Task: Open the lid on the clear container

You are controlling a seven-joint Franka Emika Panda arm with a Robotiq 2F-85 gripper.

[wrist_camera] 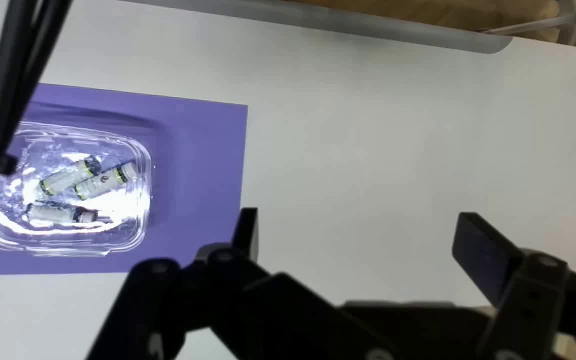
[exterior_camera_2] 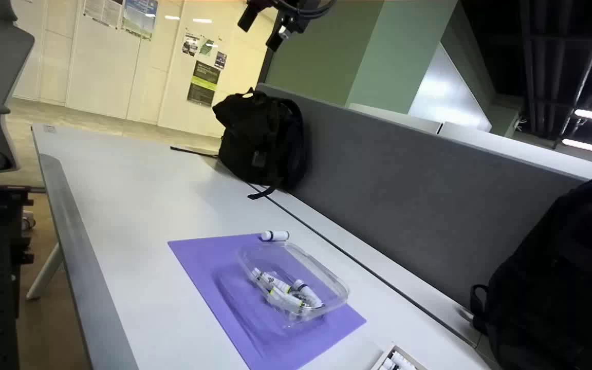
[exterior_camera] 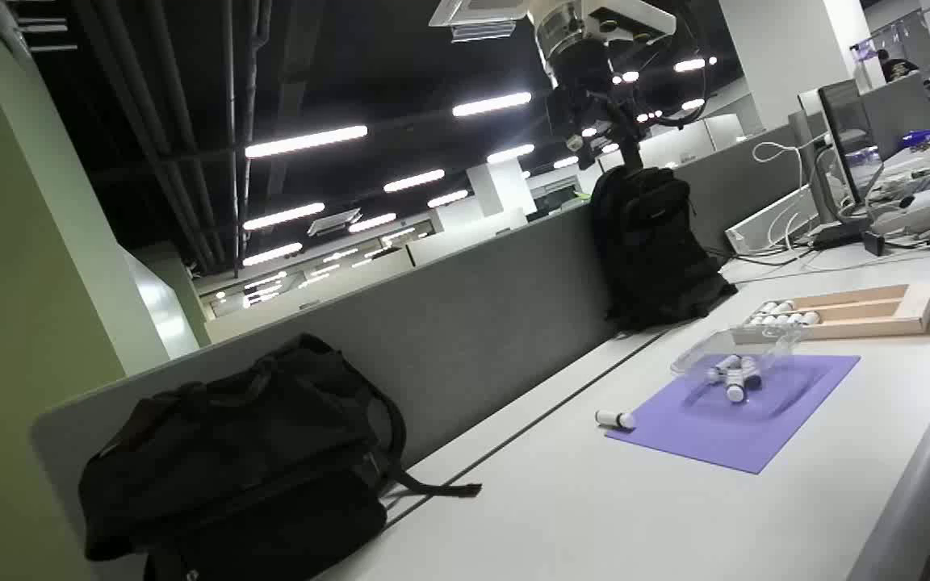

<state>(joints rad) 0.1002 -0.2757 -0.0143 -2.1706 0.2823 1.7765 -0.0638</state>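
The clear container (exterior_camera: pixel 788 387) sits on a purple sheet (exterior_camera: pixel 747 452) on the white table. It also shows in an exterior view (exterior_camera_2: pixel 334 285) and at the left of the wrist view (wrist_camera: pixel 140 200). Several white vials (wrist_camera: pixel 100 182) show inside it. Its lid is shut. My gripper (wrist_camera: pixel 358 235) is open with nothing between its fingers. It is high above the table in both exterior views (exterior_camera: pixel 604 153) (exterior_camera_2: pixel 260 32), apart from the container. In the wrist view the container lies left of the fingers.
A loose white vial (exterior_camera: pixel 612 419) lies at the sheet's corner. A wooden tray (exterior_camera: pixel 913 311) with white vials stands beside the sheet. Black backpacks (exterior_camera: pixel 247 468) (exterior_camera: pixel 655 242) lean along the grey partition (exterior_camera: pixel 505 298). A monitor (exterior_camera: pixel 848 137) and cables are farther along the desk.
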